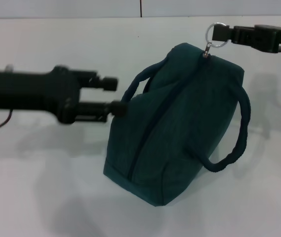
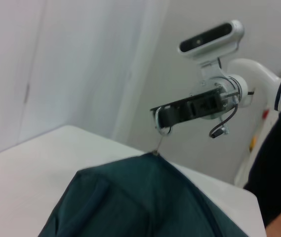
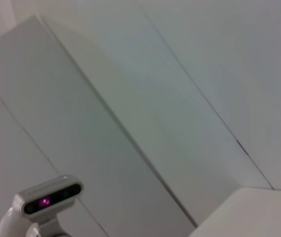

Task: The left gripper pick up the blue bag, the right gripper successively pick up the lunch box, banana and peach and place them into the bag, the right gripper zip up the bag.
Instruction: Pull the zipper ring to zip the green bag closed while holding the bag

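Note:
The blue bag (image 1: pixel 180 128) stands tilted on the white table (image 1: pixel 41 197), and its zip line looks closed along the top. One bag handle (image 1: pixel 142 79) arches up to my left gripper (image 1: pixel 114 96), whose fingers stand apart; the handle's end lies below the lower fingertip (image 1: pixel 117 108). My right gripper (image 1: pixel 225 33) hovers above the bag's far top corner, shut on the metal zipper ring (image 1: pixel 215 35). From the left wrist view the right gripper (image 2: pixel 161 118) holds that ring (image 2: pixel 164 129) just over the bag (image 2: pixel 140 202). The lunch box, banana and peach are out of view.
The second bag handle (image 1: pixel 236 143) droops down the bag's right side. A person in dark clothes (image 2: pixel 278 163) stands beyond the table's right edge. A pale wall fills the right wrist view.

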Robot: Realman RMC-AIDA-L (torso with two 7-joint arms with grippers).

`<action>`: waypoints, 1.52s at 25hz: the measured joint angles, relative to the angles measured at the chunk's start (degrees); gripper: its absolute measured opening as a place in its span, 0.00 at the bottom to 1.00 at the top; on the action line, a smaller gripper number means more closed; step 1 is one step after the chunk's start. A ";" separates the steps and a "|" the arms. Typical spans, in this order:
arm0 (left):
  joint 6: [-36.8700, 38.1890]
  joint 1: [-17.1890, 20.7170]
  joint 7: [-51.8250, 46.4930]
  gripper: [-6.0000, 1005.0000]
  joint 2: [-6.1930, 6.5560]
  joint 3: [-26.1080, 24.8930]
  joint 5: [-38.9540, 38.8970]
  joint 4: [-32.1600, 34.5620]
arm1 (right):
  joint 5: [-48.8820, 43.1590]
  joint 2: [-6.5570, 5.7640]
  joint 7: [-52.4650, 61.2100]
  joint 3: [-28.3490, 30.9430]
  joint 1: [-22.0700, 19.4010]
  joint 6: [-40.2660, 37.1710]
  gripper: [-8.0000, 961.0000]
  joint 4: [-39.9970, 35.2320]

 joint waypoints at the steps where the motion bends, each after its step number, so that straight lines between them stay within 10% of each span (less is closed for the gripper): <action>1: -0.60 -0.90 -3.11 0.52 -0.04 1.07 0.19 1.86 | 0.69 -0.06 -0.39 0.03 0.08 0.07 0.04 0.88; 17: -6.61 -14.65 -50.59 0.64 -0.03 24.06 23.72 33.20 | 3.28 0.11 -3.65 0.35 0.37 1.02 0.04 3.59; 38: -7.62 -16.58 -57.55 0.63 -0.17 28.80 24.85 30.91 | 3.70 0.12 -4.30 0.34 0.76 0.93 0.05 5.03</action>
